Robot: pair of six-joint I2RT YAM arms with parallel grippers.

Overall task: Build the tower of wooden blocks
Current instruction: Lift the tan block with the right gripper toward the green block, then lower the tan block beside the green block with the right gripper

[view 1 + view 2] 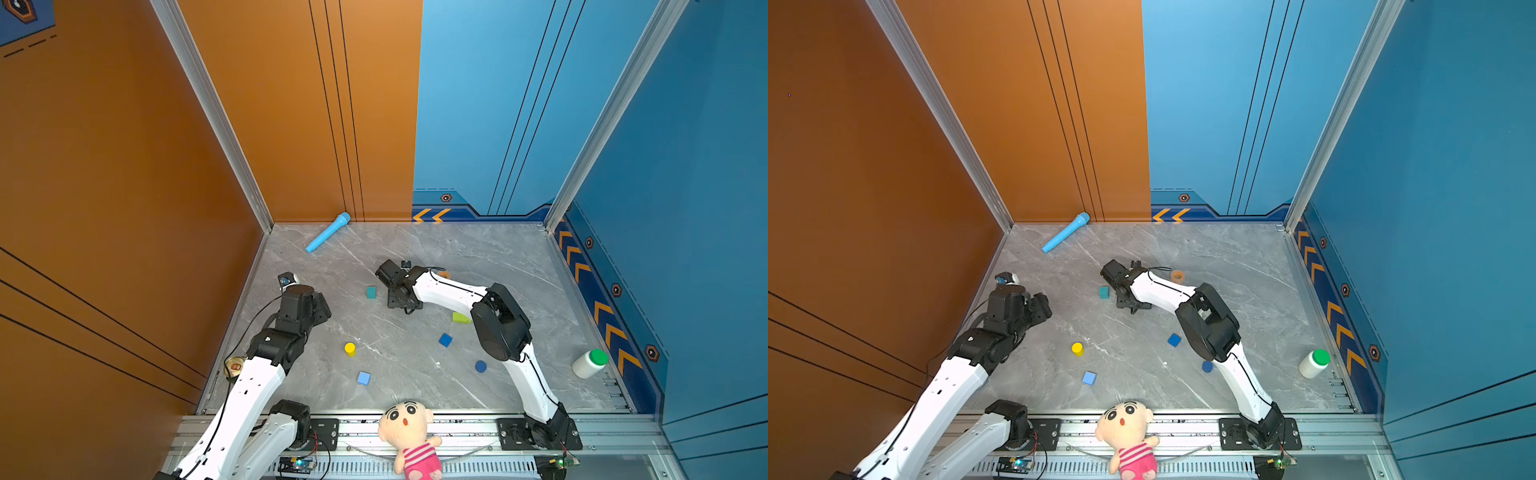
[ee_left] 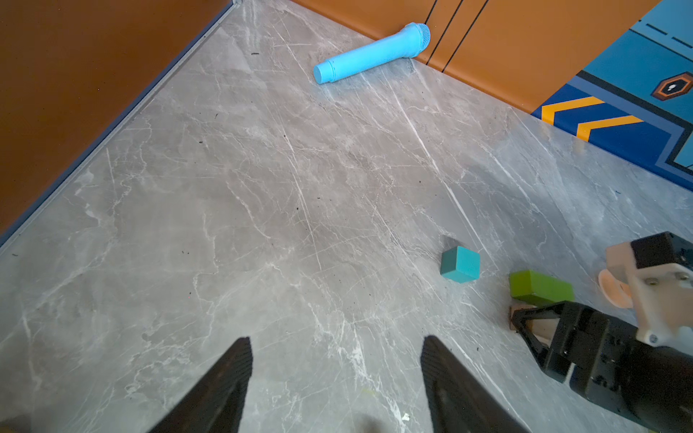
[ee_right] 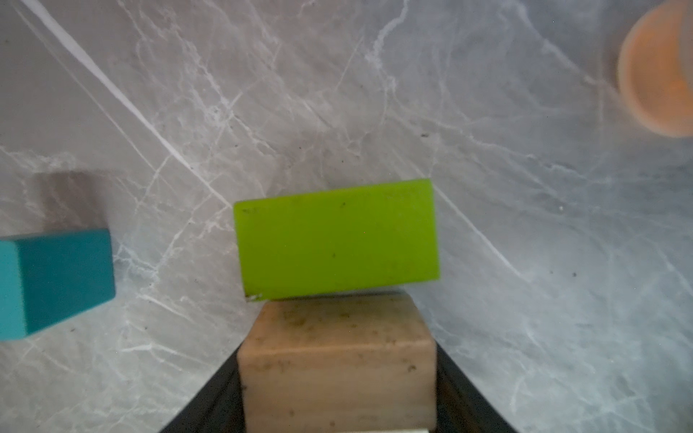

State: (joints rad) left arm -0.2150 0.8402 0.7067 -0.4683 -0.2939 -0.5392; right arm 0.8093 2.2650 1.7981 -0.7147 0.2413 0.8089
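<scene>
The left gripper is held open above the grey marble surface, with nothing between its jaws. A tan wooden brick is closely flanked by the jaws of the right gripper; whether it is clamped cannot be told. A lime green wooden brick is seen crosswise at the tan brick's far end, touching it. A teal wooden cube is set near them. A yellow short cylinder, a dark blue cube, a light blue cube and a dark blue short cylinder are scattered apart, nearer the arm bases.
</scene>
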